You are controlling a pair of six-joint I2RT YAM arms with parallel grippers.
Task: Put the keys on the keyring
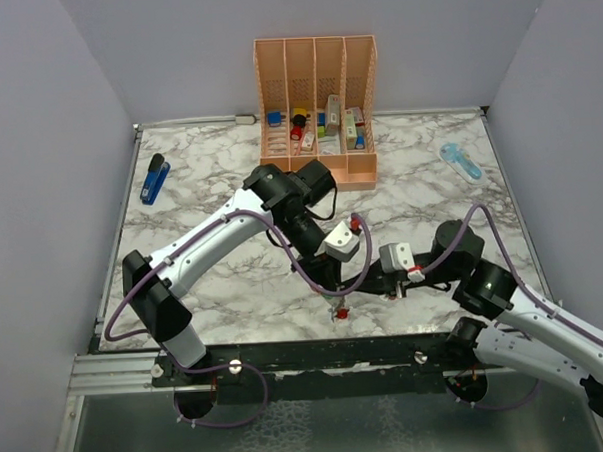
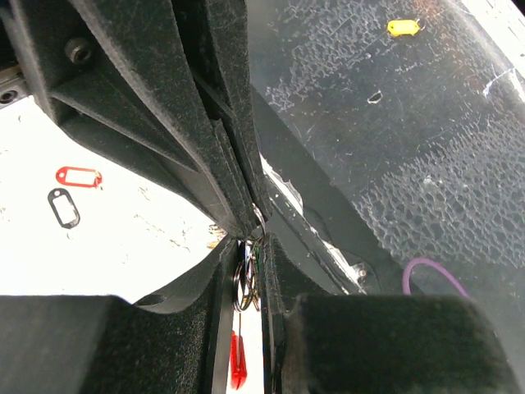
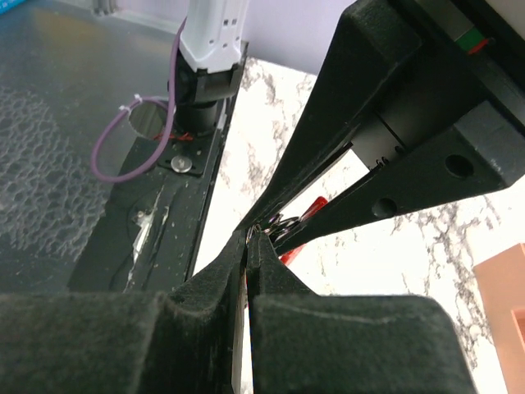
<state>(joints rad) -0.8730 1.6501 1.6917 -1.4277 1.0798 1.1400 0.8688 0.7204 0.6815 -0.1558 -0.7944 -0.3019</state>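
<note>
Both grippers meet high over the table's near edge. My left gripper (image 1: pixel 332 287) (image 2: pixel 250 271) is shut on a bunch of small metal rings (image 2: pixel 244 283) (image 3: pixel 283 223). A narrow red piece, the keyring (image 2: pixel 236 361) (image 3: pixel 310 213) seen edge-on, hangs beneath them and shows as a red speck (image 1: pixel 337 312) from above. My right gripper (image 1: pixel 352 290) (image 3: pixel 250 238) comes in from the right and is shut. Its tips (image 2: pixel 248 220) pinch a silver ring at the top of the bunch. The keys themselves are hidden behind the fingers.
An orange divided rack (image 1: pixel 314 55) with small coloured items stands at the back. A blue object (image 1: pixel 154 179) lies far left and a pale blue one (image 1: pixel 461 161) far right. A red tag (image 2: pixel 78 176) and a black tag (image 2: pixel 63 207) lie on the marble. A yellow tag (image 2: pixel 402 27) lies on the dark surface beyond the edge.
</note>
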